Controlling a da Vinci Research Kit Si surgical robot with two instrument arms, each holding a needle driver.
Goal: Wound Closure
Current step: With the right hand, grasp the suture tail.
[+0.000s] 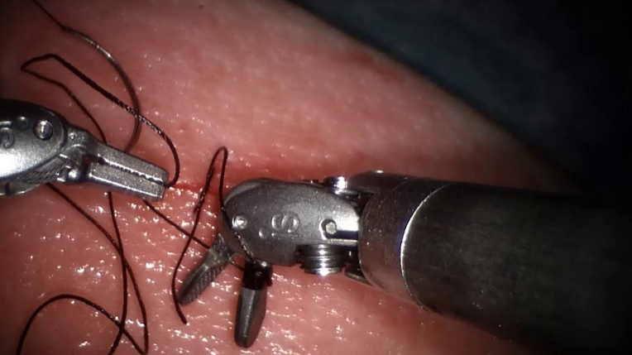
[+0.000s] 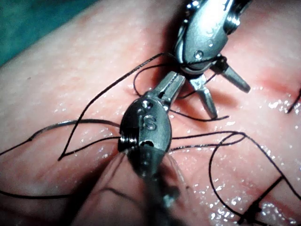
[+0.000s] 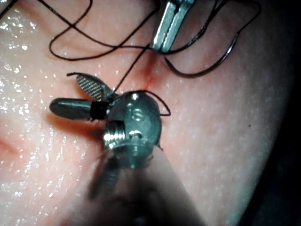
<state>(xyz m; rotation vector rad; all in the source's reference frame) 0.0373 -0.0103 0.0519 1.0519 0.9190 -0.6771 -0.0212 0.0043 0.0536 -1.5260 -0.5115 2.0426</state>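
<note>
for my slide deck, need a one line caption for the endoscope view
Right tool, jaws open, holds nothing; left tool, jaws shut, rests among loose thread on the tissue.

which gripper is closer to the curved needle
Left. The left gripper lies right beside the thin curved steel needle, just below it; the right gripper sits farther right, jaws open.

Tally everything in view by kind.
Claws: 2. The left claw is shut, its hold unclear. The right claw is open and empty.
Needle: 1, on the tissue left of the cut.
Thread: 1 tangle.
Tissue: 1.
Total: 5.
</note>
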